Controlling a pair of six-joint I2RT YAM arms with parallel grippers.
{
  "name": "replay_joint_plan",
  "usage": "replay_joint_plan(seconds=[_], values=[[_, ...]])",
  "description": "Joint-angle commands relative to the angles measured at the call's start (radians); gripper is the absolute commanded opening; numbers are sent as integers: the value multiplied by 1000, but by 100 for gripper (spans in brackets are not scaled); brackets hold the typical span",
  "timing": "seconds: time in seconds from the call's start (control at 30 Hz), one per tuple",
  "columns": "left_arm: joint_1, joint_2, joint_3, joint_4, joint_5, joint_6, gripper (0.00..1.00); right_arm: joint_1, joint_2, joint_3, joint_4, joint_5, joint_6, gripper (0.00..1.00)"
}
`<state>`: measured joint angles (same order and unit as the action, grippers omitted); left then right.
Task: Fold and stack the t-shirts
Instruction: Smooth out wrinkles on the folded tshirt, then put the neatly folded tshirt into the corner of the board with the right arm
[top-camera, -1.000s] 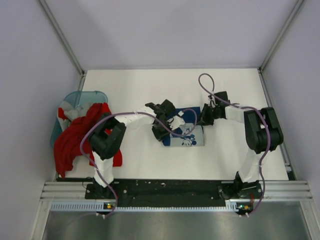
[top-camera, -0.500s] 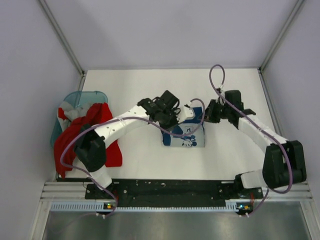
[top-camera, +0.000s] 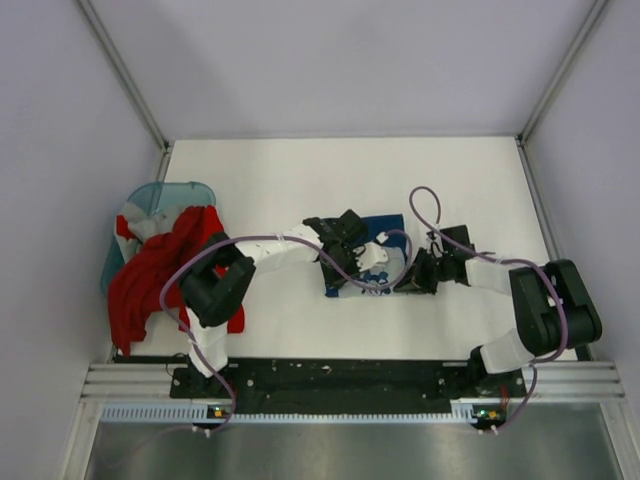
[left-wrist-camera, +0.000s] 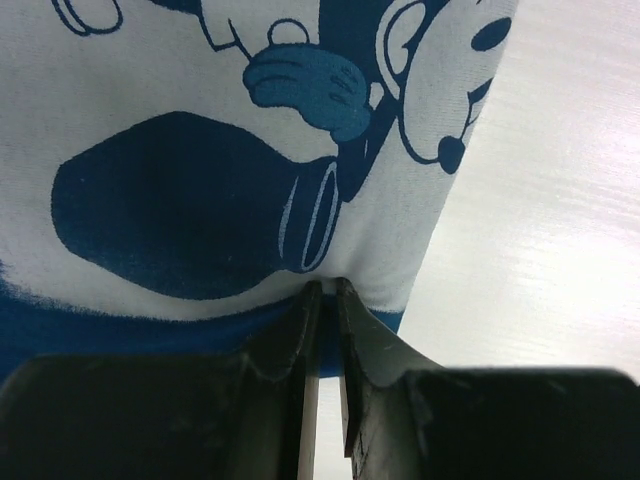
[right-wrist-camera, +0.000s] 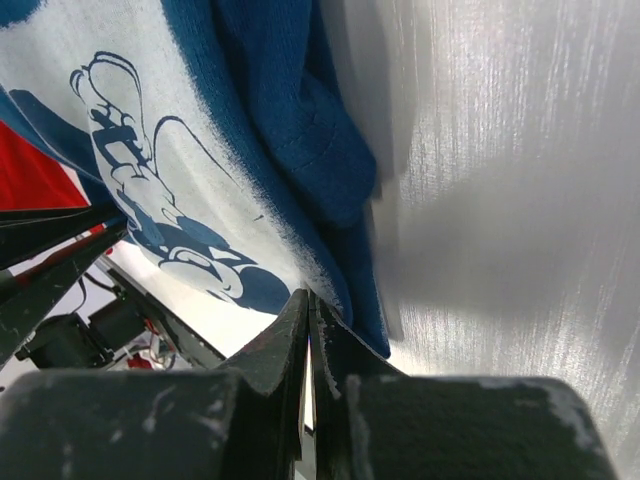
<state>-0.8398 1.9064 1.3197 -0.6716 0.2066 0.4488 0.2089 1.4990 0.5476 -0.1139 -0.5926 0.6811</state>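
Note:
The dark navy-blue t-shirt (top-camera: 385, 228) with a white cartoon print lies folded in the middle of the table. My left gripper (top-camera: 345, 252) is over its left part, and in the left wrist view (left-wrist-camera: 322, 292) it is shut on the shirt's blue edge (left-wrist-camera: 200, 200). My right gripper (top-camera: 415, 276) is at the shirt's near right corner. In the right wrist view (right-wrist-camera: 308, 300) its jaws are pressed together at the shirt's hem (right-wrist-camera: 250, 150). The red t-shirt (top-camera: 150, 275) hangs out of the basket at the left. The grey-white one (top-camera: 128, 226) lies under it.
A translucent teal basket (top-camera: 165, 193) stands at the table's left edge, holding the red and grey-white shirts. Grey walls and metal frame posts close in the white table (top-camera: 300, 175). Purple cables loop over both arms. The arm bases are on the near rail.
The right gripper has drawn back towards the near side and the left has moved only a little, both low over the navy shirt. The right gripper now sits at its near right corner.

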Motion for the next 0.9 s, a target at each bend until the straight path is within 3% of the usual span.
replay_joint_plan(seconds=[0.0,0.13,0.17,0.3,0.33,0.4,0.43,0.53,0.63,0.87], values=[[8,8,-39,27,-67,5,16,-11,-20,-8,40,36,-21,0],[8,-65,-66,-5,-36,57,18,-19,-111,31,-85,105,-90,0],[8,-99,-62,-22,-18,73,19,-19,-129,57,-107,115,-106,4],[53,-190,-4,-25,10,32,30,-19,-171,161,-158,178,-179,35],[83,-197,25,2,19,-16,36,-19,-165,190,-159,185,-196,41],[171,-169,102,20,25,-140,39,-19,-114,251,-164,191,-230,62],[206,-137,127,4,22,-213,46,-19,-97,280,-167,197,-242,66],[286,-58,216,-29,42,-376,47,-20,-5,339,-165,215,-264,68],[312,-12,193,-8,66,-484,46,-19,87,388,-158,209,-267,68],[337,57,138,66,151,-588,39,-20,227,396,-41,148,-209,64]])
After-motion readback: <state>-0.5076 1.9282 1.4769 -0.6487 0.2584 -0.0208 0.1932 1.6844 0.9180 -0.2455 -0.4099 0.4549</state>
